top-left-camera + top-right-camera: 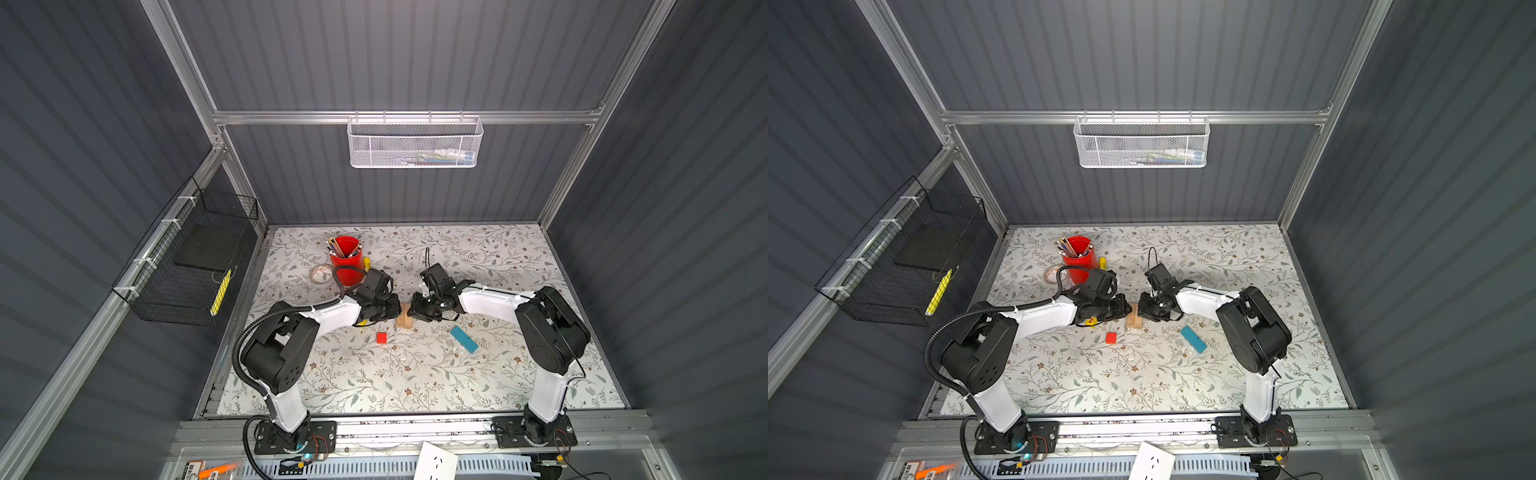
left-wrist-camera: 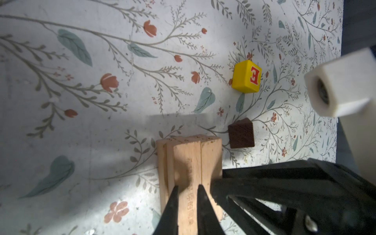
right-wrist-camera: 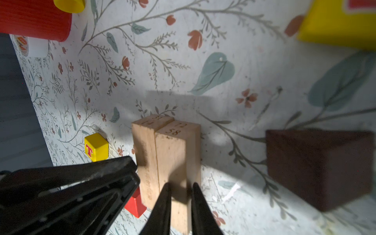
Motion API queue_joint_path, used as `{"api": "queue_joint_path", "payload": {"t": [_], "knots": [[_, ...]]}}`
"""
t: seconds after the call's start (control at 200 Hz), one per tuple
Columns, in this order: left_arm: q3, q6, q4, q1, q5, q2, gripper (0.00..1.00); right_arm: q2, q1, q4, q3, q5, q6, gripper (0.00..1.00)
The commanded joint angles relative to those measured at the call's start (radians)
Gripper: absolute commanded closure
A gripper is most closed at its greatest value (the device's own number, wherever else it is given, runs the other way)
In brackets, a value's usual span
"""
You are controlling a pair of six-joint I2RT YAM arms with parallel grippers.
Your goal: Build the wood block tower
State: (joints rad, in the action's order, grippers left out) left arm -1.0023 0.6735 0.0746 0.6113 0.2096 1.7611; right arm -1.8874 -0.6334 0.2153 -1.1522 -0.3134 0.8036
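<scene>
I am looking down on a floral-printed table (image 1: 415, 382) boxed in by grey ribbed walls (image 1: 415, 62). A white mesh basket (image 1: 414, 143) hangs on the far rail and a black wire basket (image 1: 187, 262) on the left wall. A red pencil cup (image 1: 345, 257) stands far left on the table.

Both arms bend inward and meet low over the table's centre. The left claw (image 2: 188, 187) grips the tan planks (image 2: 189, 158) from the left and the right claw (image 3: 179, 186) from the right. Each has its 2 fingers pinched on 1 plank.

The planks form a tight pale bundle at the centre, with numbers burnt into their ends. The red cube (image 1: 381, 338) sits just near-left of it, and the blue plank (image 1: 464, 339) lies flat to the near right. The dark brown peaked piece (image 2: 241, 133), the yellow E cube (image 2: 247, 76) and the yellow T cube (image 3: 96, 147) lie close by.
</scene>
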Motion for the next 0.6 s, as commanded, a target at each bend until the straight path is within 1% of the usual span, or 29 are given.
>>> {"api": "queue_joint_path", "payload": {"t": [0.0,0.25,0.46,0.59], "knots": [[-0.021,-0.015,0.027,-0.008,-0.006,0.022,0.83,-0.022,0.001,-0.007,-0.013,-0.011,-0.006,0.80],[-0.022,-0.015,0.040,-0.009,-0.005,0.023,0.85,-0.017,0.001,0.000,-0.016,-0.012,-0.016,0.80],[-0.022,-0.011,0.040,-0.008,0.002,0.007,0.85,0.015,0.001,0.026,-0.021,0.020,-0.030,0.78],[-0.038,-0.016,0.066,-0.008,-0.016,-0.018,0.79,0.044,0.001,0.058,-0.032,0.042,-0.046,0.75]]}}
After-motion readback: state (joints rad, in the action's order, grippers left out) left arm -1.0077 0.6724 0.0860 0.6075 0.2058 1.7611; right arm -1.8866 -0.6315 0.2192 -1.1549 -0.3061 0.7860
